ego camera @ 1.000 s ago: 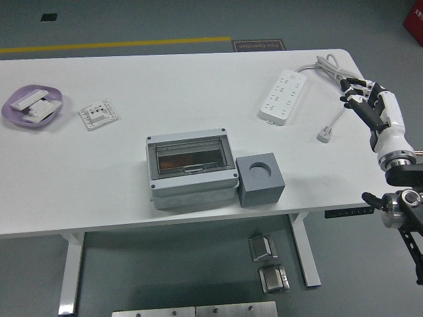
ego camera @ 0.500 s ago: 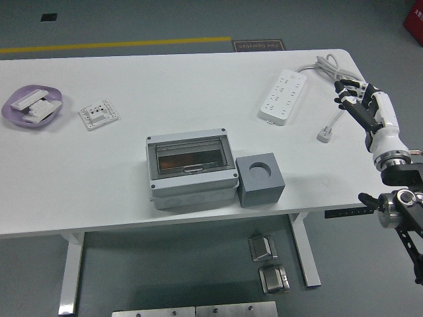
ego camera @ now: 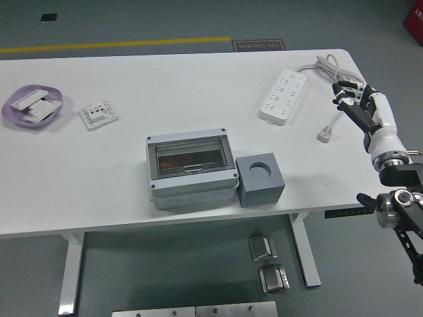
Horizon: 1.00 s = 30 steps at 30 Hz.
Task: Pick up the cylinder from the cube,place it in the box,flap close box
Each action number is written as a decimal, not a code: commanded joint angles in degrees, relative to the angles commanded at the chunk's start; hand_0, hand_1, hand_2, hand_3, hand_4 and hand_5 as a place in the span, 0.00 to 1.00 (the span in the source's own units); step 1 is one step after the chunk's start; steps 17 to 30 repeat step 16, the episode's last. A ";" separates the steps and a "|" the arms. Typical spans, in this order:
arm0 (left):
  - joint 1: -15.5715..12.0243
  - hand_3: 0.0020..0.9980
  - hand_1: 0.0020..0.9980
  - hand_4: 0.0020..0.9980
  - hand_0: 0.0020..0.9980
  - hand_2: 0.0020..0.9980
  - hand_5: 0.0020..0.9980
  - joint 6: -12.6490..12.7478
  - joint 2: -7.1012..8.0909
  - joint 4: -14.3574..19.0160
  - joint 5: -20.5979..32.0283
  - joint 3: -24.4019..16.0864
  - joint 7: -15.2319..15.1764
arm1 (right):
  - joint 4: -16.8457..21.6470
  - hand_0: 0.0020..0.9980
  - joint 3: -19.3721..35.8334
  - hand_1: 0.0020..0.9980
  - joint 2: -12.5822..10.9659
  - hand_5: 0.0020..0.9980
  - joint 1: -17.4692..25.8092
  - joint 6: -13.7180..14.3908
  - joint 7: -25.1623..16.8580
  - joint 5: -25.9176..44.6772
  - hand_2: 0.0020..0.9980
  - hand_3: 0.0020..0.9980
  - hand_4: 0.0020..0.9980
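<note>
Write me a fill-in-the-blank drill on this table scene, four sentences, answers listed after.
1. The gray cube stands directly to the ____ of the box in the picture.
2. The box's clear flap is ____.
3. The purple plate lies near the table's far ____ corner.
4. The right hand hovers beside the white ____ strip.

Answers: right; closed; left; power

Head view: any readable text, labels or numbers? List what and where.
None can be read.
Floor sign beyond the table's far edge: white lettering, upside down and too blurred to read.
Power strip: no legible marking.
Grey box, cube, wall socket plate: no print visible.
</note>
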<state>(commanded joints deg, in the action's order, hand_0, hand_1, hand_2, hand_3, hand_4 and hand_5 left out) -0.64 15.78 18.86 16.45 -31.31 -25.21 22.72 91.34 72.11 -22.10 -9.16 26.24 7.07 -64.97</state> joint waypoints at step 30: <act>-0.35 0.82 0.77 0.77 0.80 0.77 0.47 -0.04 -0.75 -0.19 0.08 -0.59 -0.04 | 0.12 0.66 0.50 0.61 -0.18 0.43 0.43 0.05 0.14 -0.18 0.65 0.65 0.75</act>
